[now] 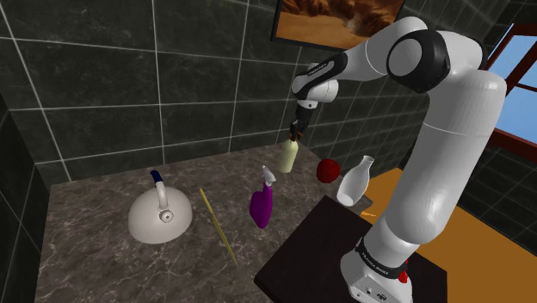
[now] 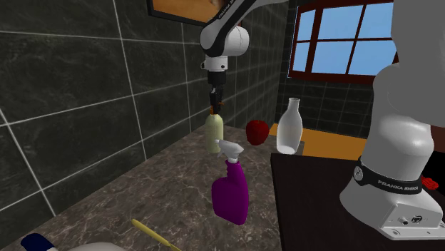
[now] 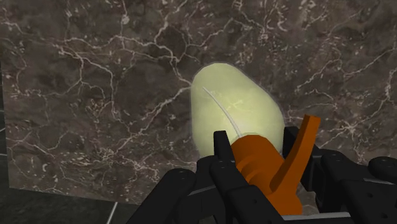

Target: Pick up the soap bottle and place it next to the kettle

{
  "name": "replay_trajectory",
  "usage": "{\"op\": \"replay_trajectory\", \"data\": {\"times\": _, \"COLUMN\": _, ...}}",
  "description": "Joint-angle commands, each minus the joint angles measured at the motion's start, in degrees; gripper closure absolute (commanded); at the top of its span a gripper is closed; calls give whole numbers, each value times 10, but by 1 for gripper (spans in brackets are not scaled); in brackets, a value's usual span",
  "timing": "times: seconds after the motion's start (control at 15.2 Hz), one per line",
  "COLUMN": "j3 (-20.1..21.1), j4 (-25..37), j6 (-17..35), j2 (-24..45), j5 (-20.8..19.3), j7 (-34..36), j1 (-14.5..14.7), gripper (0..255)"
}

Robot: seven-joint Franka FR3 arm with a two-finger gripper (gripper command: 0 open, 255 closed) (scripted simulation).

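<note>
The soap bottle [image 1: 288, 158] is pale yellow-green with an orange pump top. It stands upright near the back of the dark marble counter [image 1: 95, 258]. My black gripper [image 1: 298, 132] comes straight down on it and is shut on the orange pump. In the wrist view the fingers [image 3: 222, 153] clasp the pump above the bottle [image 3: 235, 111]. The second exterior view shows the gripper [image 2: 215, 107] on top of the bottle [image 2: 214, 134]. I cannot tell whether the base still touches the counter. The white kettle [image 1: 160, 217] with a blue handle sits far off towards the shoulder view's left.
A purple spray bottle [image 1: 262, 203] and a thin yellow stick [image 1: 218, 225] lie between the soap bottle and the kettle. A red apple [image 1: 327, 170] and a white vase [image 1: 355, 181] stand towards the shoulder view's right. Dark tiled walls close the back and left.
</note>
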Motion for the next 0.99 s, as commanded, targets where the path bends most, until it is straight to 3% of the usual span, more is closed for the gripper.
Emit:
{"op": "replay_trajectory", "data": {"times": 0.0, "j3": -1, "j4": 4, "j6": -10, "j2": -7, "j5": -4, "j7": 3, "j1": 1, "gripper": 255}}
{"op": "replay_trajectory", "data": {"times": 0.92, "j3": -7, "j4": 53, "j6": -107, "j2": -60, "j5": -33, "j7": 24, "j1": 6, "gripper": 255}}
